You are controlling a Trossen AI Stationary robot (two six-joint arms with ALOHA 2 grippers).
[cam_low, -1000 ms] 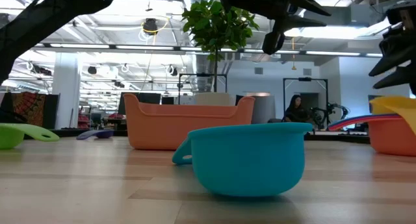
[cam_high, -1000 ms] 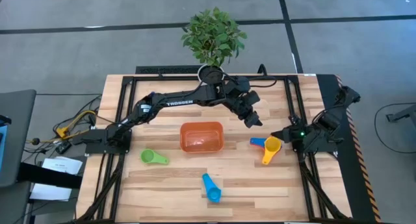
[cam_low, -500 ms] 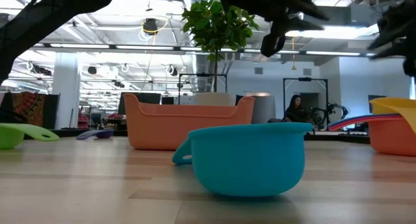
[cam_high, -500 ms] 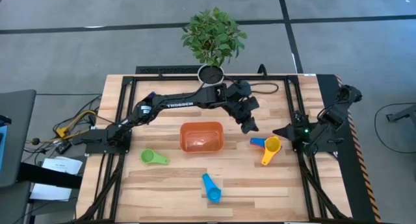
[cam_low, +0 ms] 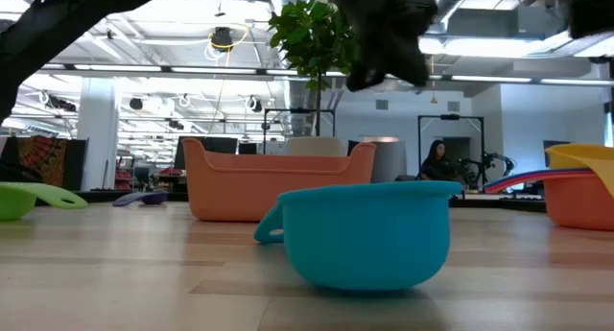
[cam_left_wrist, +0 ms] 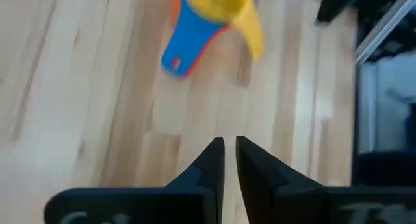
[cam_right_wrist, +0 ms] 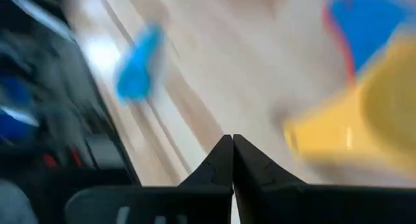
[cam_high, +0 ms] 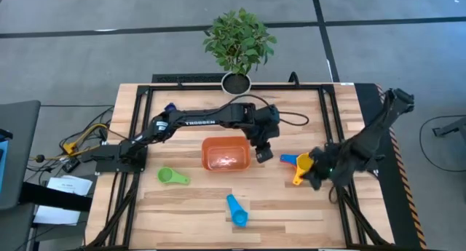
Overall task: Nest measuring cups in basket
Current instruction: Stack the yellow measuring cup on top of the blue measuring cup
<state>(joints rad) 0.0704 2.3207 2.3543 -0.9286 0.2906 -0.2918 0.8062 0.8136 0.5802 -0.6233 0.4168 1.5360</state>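
While much of the scene was blurred by motion, the wooden table (cam_high: 196, 207) showed plainly from above. At its centre sat the orange basket (cam_high: 226, 153), its contents too faint to make out. The left arm (cam_high: 196, 121), lettered with TROSSEN in white, reached across to the basket's 3 o'clock edge. The left gripper (cam_high: 262, 152) hung there with its fingers (cam_left_wrist: 209, 160) almost touching, holding nothing. The right gripper (cam_high: 314, 177) hovered just beside the stacked cups at the table's 3 o'clock side, its fingers (cam_right_wrist: 224, 160) pressed together and empty. In that stack, the yellow cup (cam_high: 303, 166) lay over a blue cup (cam_high: 288, 160); an orange rim beneath showed in the left wrist view. A green cup (cam_high: 170, 176) lay at the basket's 8 o'clock. A light blue cup (cam_high: 237, 209) lay at 6 o'clock. A potted plant (cam_high: 239, 41) stood at the table's 12 o'clock edge.
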